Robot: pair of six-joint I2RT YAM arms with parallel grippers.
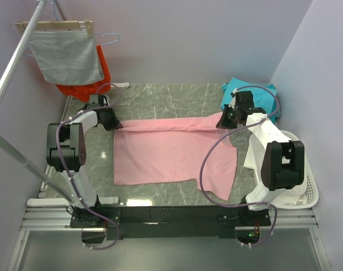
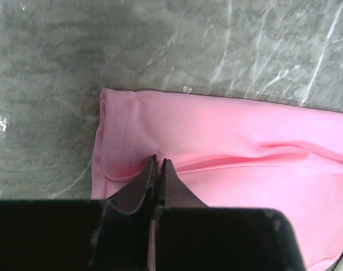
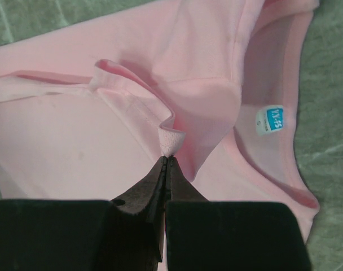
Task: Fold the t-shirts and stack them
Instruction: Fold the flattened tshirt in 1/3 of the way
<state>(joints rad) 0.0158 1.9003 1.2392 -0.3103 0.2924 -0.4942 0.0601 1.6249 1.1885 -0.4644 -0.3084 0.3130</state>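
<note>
Though mostly flat, pink t-shirt (image 1: 171,155), edge perhaps folded

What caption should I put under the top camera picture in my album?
Left arm and right arm pinch the far edge of the pink t-shirt on the green table.

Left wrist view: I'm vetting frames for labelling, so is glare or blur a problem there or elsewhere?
Left wrist view: white glare streaks on the table, pink t-shirt sharp; right wrist view: print on the neck label too soft to read; top external view: bright glare patches on the table, at the near edge and left of the t-shirt.
</note>
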